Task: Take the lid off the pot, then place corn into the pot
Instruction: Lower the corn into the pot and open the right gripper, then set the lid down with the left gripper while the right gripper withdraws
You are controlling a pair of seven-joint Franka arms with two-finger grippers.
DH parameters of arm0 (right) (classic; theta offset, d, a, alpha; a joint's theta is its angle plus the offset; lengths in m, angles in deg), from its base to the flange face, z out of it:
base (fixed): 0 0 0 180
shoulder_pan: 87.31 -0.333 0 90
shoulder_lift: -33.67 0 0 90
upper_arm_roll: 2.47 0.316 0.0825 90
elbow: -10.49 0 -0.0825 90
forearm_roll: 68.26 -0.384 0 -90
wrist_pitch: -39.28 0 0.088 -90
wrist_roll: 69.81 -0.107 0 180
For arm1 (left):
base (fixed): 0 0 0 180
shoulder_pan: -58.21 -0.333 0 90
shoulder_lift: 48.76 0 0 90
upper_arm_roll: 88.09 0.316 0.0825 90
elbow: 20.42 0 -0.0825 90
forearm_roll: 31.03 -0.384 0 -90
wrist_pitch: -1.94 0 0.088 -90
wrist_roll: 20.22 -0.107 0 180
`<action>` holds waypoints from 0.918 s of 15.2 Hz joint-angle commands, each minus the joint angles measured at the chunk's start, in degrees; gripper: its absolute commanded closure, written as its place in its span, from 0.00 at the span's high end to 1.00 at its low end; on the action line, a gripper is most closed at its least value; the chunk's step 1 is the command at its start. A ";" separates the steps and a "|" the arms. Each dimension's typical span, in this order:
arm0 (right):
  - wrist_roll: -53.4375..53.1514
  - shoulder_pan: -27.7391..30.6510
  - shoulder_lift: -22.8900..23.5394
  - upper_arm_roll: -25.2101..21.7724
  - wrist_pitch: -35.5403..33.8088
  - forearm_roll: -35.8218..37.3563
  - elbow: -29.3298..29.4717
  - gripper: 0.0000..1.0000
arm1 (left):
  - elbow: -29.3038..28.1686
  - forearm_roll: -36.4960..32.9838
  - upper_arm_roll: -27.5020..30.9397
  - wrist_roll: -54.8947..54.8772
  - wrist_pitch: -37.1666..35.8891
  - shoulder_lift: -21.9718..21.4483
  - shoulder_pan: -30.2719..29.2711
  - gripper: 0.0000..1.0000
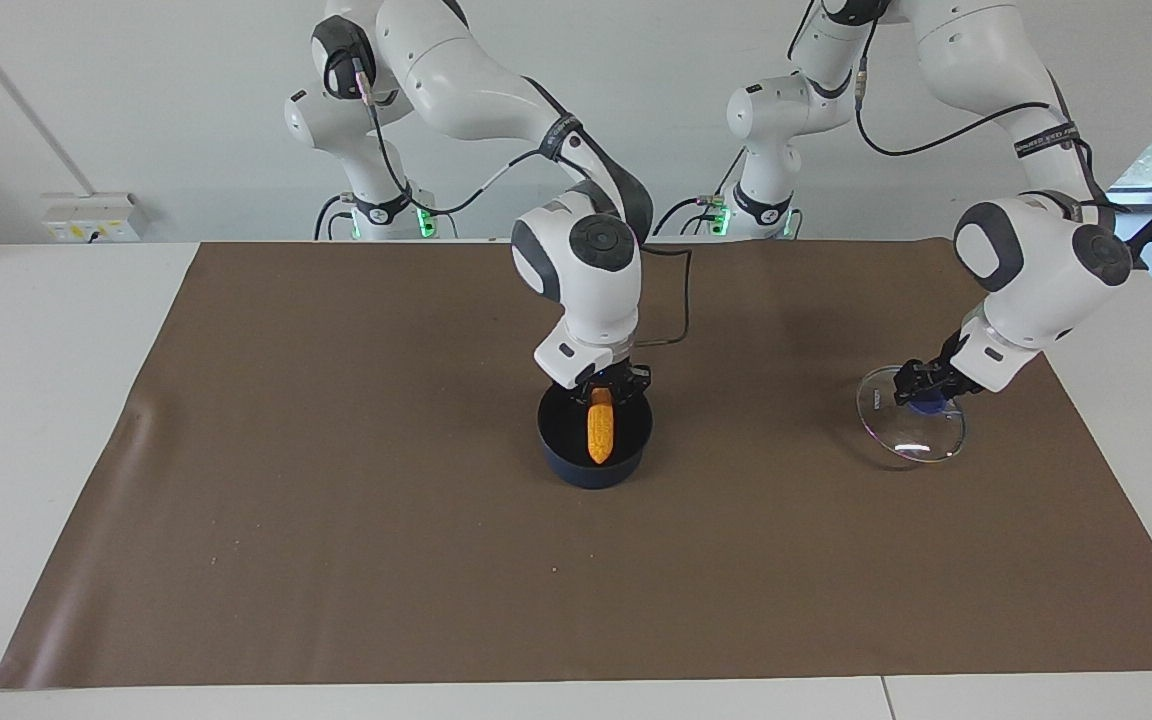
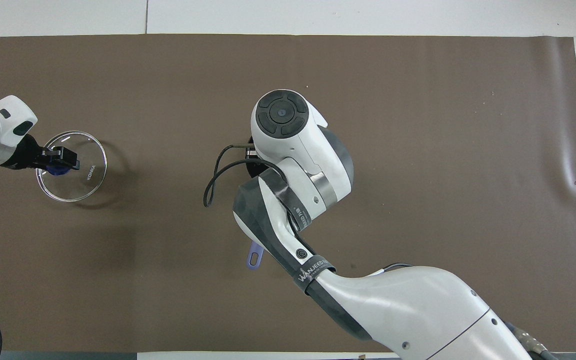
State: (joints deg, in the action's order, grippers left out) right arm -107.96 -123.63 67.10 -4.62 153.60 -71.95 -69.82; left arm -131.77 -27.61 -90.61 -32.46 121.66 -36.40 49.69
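- Upright, the corn (image 1: 600, 427) is held in the right gripper (image 1: 604, 391), its long axis near vertical in the facing view, the top end between the fingers and the lower end down inside the pot (image 1: 595, 432).
- Whether the cob's lower end touches the pot's floor cannot be told.
- The right gripper's fingers are closed on the top of the cob, just above the pot's rim.
- The pot is set near the middle of the brown mat (image 1: 336, 500), with its dark inside uncovered.
- Only the overhead view shows the pot's handle (image 2: 255, 257): a blue-purple tip is seen beside the right arm, pointing toward the robots; in the facing view the handle is hidden by the arm's wrist.
- Conversely, the corn and nearly all of the pot are covered by the right arm in the overhead view, so they are read from the facing view alone.
- The lid (image 1: 911, 416) is found well apart from the pot, toward the left arm's end of the table, held up clear of the mat.
- The left gripper (image 1: 921, 388) is closed around the lid's blue-purple knob (image 2: 57, 170).
- A printed word on the glass is legible only in the overhead view.
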 commanded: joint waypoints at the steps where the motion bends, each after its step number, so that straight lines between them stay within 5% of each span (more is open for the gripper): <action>1: -0.87 0.54 -1.96 0.04 0.82 0.35 -2.40 1.00 | -2.29 -0.96 -0.39 -3.04 5.32 0.55 -0.45 0.00; 5: 0.18 4.48 -3.36 -0.84 -7.07 6.05 2.95 1.00 | -3.35 -0.96 -0.47 -3.83 6.84 1.44 -0.36 0.00; 8: 8.50 12.12 -10.03 -0.75 -13.48 6.15 1.73 1.00 | -3.35 -0.96 -0.39 -5.06 7.10 1.88 -0.10 0.00; 9: 10.27 14.32 -12.14 -0.75 -16.03 6.15 1.73 1.00 | -3.35 -0.96 -0.47 -5.50 7.10 1.88 -0.10 0.14; 10: 13.25 16.78 -14.77 -0.66 -19.63 6.15 1.73 1.00 | -3.43 -0.96 -0.39 -5.51 6.93 1.88 0.07 0.99; 14: 25.20 25.92 -23.83 -0.75 -30.10 5.89 0.69 1.00 | 1.72 -0.96 -0.74 -4.55 0.46 0.56 0.78 1.00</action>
State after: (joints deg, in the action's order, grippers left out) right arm -87.64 -101.72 48.17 -6.34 126.63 -66.25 -66.38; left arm -133.10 -27.66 -91.21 -37.38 126.76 -34.15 49.84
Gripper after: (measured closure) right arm 0.000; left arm 0.004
